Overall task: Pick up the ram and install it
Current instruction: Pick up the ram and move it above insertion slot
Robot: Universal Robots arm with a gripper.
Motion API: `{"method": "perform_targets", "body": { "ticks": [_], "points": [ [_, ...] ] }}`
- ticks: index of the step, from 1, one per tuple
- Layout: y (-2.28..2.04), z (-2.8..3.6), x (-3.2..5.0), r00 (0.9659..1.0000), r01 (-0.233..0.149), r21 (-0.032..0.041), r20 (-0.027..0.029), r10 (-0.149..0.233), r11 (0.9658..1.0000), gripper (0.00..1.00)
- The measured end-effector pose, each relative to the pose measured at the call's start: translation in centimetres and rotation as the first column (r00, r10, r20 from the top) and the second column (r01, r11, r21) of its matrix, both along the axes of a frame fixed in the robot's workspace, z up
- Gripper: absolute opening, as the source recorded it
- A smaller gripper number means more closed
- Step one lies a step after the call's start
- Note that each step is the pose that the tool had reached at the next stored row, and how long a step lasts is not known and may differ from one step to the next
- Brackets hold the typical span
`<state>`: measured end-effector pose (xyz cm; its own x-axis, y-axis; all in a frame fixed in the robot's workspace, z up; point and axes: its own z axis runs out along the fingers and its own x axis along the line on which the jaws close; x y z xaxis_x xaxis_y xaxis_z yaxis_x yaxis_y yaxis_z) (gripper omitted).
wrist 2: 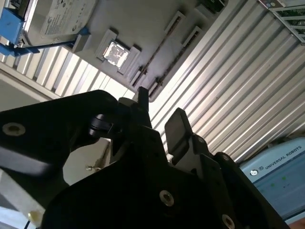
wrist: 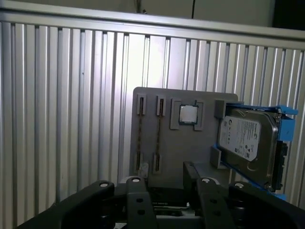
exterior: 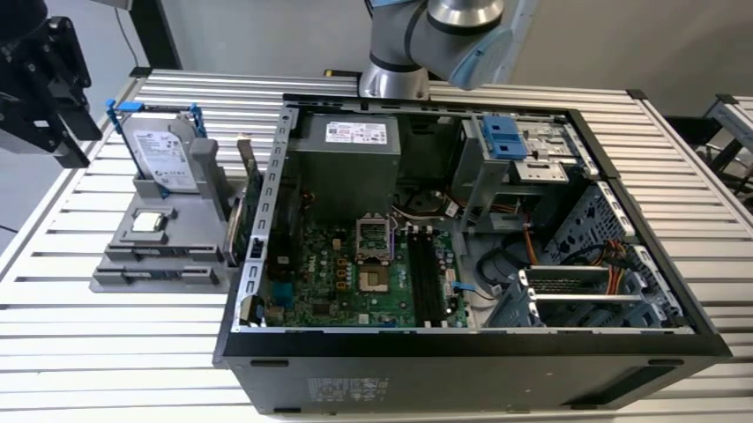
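1. The gripper (wrist: 162, 174) was spread wide, its black fingers (wrist: 135, 191) well apart with nothing pinched between them. It hung over the slatted table (exterior: 118, 352), short of the grey tray (wrist: 186, 143).
2. Next out was the tray's edge farthest from the hard drive. Two narrow slots ran along that edge, each with a thin dark line down it.
3. I took those lines for the ram (wrist: 158, 136), standing on its long edge with only the top edge toward the first wrist view. Whether one stick or two sat there, I could not tell.
4. Handling call: a light, thin, stiff board that would not sag, but fragile. The chips on its faces and the contacts along the lower edge would want no squeezing or scraping.
5. Grip call: the exposed top edge was the place to take hold, near the middle of its length so it would lift level. The pads would close on the two flat faces, clear of the slot's end posts.
6. Further along the tray, the processor chip (wrist: 188, 114) lay flat in its square pocket at mid-tray. The hard drive (wrist: 245, 138) leaned in blue brackets at the opposite edge.
7. Outermost, the case lay open beside the tray, with the long black memory slots (exterior: 424, 278) on its board. With the ram in the tray, I judged the install not yet done.
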<state>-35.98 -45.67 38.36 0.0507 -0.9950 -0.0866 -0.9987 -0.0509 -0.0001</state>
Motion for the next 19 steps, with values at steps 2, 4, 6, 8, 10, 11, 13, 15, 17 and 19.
{"method": "perform_targets", "body": {
  "ticks": [2,4,6,8,10,11,13,15,17,19],
  "points": [
    [0.0,0.0,-0.01,1.0,-0.001,-0.0001,0.0,0.001,1.0,1.0],
    [0.0,0.0,-0.02,1.0,-0.001,0.0,0.0,0.001,1.0,1.0],
    [0.0,0.0,-0.04,1.0,-0.001,0.0,0.0,0.001,1.0,1.0],
    [0.0,0.0,-0.05,1.0,-0.001,0.0,0.0,0.001,1.0,1.0],
    [0.0,-0.01,-0.05,1.0,-0.001,-0.0001,0.0,0.001,1.0,1.0],
    [0.0,-0.06,-0.05,1.0,-0.001,0.0,0.0,0.001,1.0,1.0],
    [0.0,-0.28,0.0,1.0,-0.001,-0.0001,-0.0001,0.001,1.0,1.0],
    [0.0,-0.63,0.09,1.0,-0.001,0.0,0.0,0.001,1.0,1.0],
    [0.0,-0.99,0.19,1.0,-0.001,-0.0001,-0.0002,0.001,1.0,1.0],
    [0.0,-1.37,0.27,1.0,-0.001,0.0,-0.0011,0.001,1.0,1.0]
  ]
}}
